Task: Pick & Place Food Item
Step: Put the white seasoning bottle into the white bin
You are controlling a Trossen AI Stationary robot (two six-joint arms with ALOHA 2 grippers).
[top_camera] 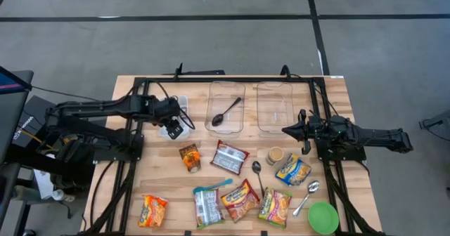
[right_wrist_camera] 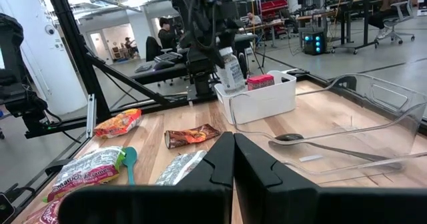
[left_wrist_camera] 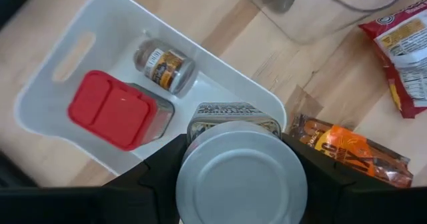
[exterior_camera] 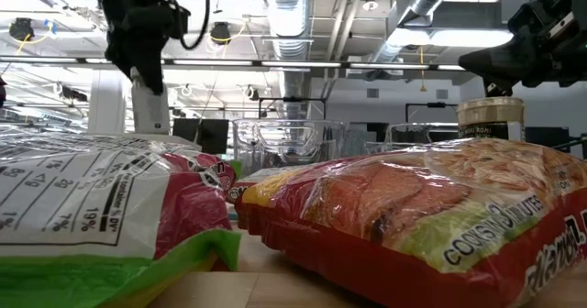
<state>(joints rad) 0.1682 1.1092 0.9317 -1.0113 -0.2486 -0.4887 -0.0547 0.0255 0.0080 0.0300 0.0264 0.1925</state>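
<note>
Lidded bottle clamped upright in left gripper (left_wrist_camera: 237, 184), fingers (left_wrist_camera: 163, 167) on both flanks, lifted just above the near rim of the white bin (left_wrist_camera: 80, 44). Inside bin: red-lidded container (left_wrist_camera: 110, 111) and small spice jar (left_wrist_camera: 163, 64), side by side, bare floor left at the end away from the handle slot. Orange snack packet (top_camera: 189, 156) just outside bin, on the side toward the table's front edge; red-and-white packet (top_camera: 230, 156) beyond that. Gap between bin and clear tray with black spoon (top_camera: 226, 107) narrow, bare wood. Second clear tray (top_camera: 275, 106) beside the first, farther from bin.

Left arm (top_camera: 105, 109) stretched from table's left edge, wrist bent down over bin.

Right gripper (top_camera: 287, 130) clenched tight, holding nothing, parked well apart from bin on far side of both trays, arm level above the wood. Noodle cup (top_camera: 275, 155) and yellow packet (top_camera: 294, 170) near it. Ramen packs (top_camera: 242, 201), spoons (top_camera: 306, 197) and green bowl (top_camera: 323, 217) crowd the front edge, well clear of bin.
</note>
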